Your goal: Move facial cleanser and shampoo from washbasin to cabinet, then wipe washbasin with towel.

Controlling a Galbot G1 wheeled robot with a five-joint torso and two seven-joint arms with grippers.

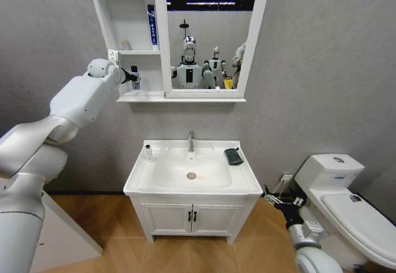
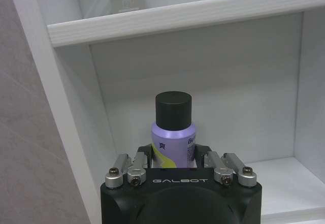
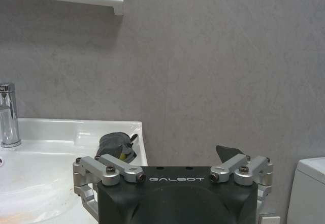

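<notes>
The left gripper [image 1: 132, 77] is raised to the lowest compartment of the cabinet [image 1: 126, 97], at about eleven o'clock from the washbasin [image 1: 244, 180] in the head view, with its fingers closed around a purple bottle [image 2: 173, 144] with a black cap. The bottle stands upright just above or on the compartment floor; contact with the shelf cannot be confirmed. This high, level reach suits setting the container down without tipping it. Its label carries a yellow patch and blue characters, of which only a fragment resembling "Be" is legible. The gripper housing reads "GALBOT". On the shelf above, a tall blue tube [image 1: 153, 28] stands against the mirror frame and a small pale jar [image 1: 125, 44] sits beside it; their printing is too small to read. A small white bottle [image 1: 148, 152] stands on the washbasin rim at about ten o'clock from the drain [image 1: 191, 176], so one item probably awaits transfer. The towel [image 1: 233, 156], dark and folded, lies on the rim at about two o'clock from the drain, within the right arm's reach and clear of the tap [image 1: 191, 141]. The right gripper [image 3: 174, 170] hangs low beside the vanity, near the toilet [image 1: 346, 199], fingers spread apart and empty, apparently parked until the wiping step.
</notes>
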